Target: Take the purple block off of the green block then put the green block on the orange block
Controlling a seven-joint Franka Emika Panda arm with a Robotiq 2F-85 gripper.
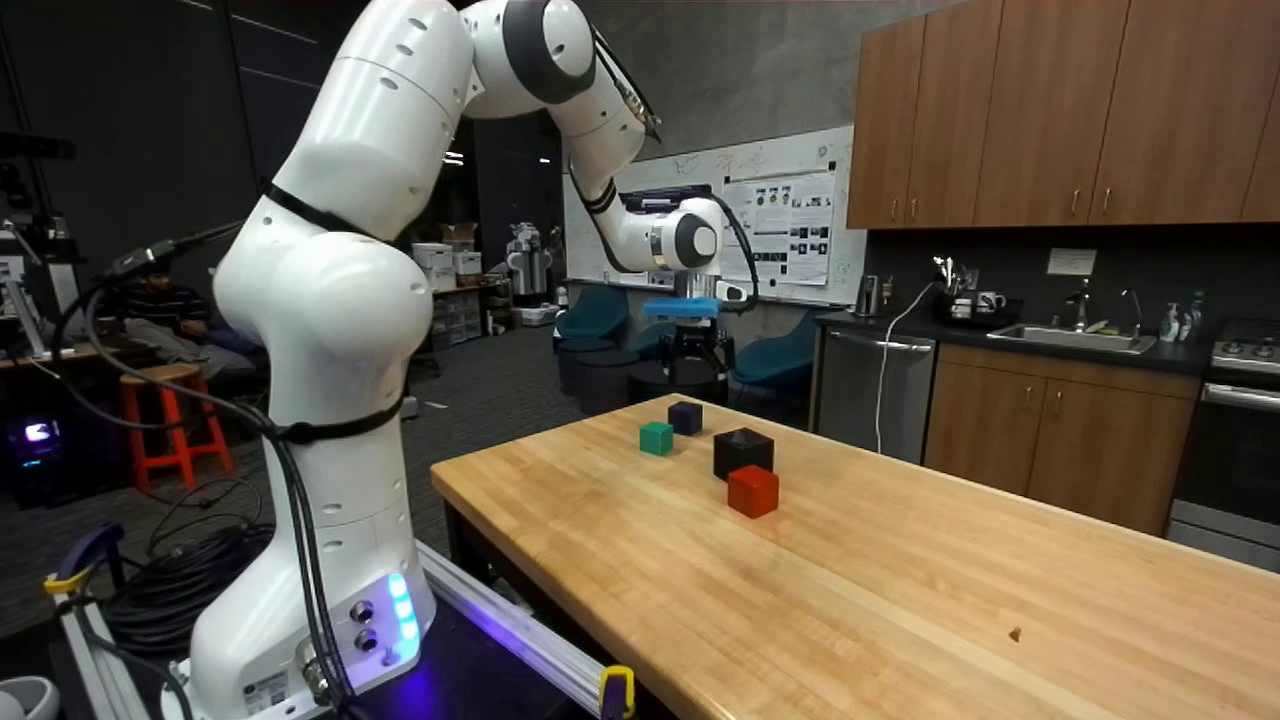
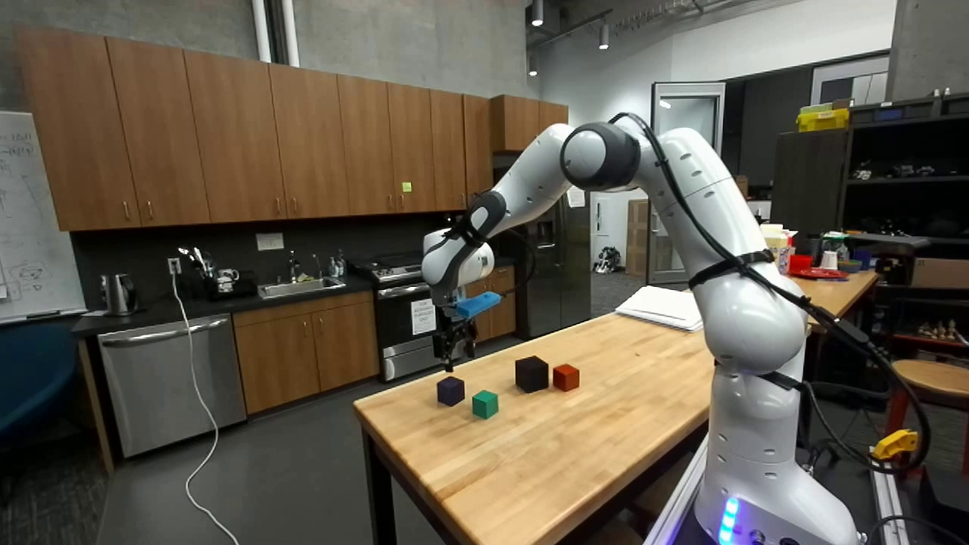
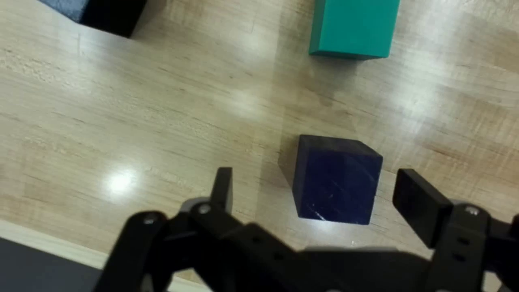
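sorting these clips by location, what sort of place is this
Probably a robotics lab or shared office with a kitchen area, though nothing confirms which: an exterior view shows a large robot arm, a whiteboard with writing on it and a sink.

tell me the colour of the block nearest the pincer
Dark bluish purple; the block shows best in the wrist view.

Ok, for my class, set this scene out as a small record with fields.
claw: open, holding nothing, above purple block
purple block: on table, apart from green block
green block: on table, nothing on top
orange block: on table, beside black block
black block: looks larger than the others
done: purple block off green block
to do: green block onto orange block
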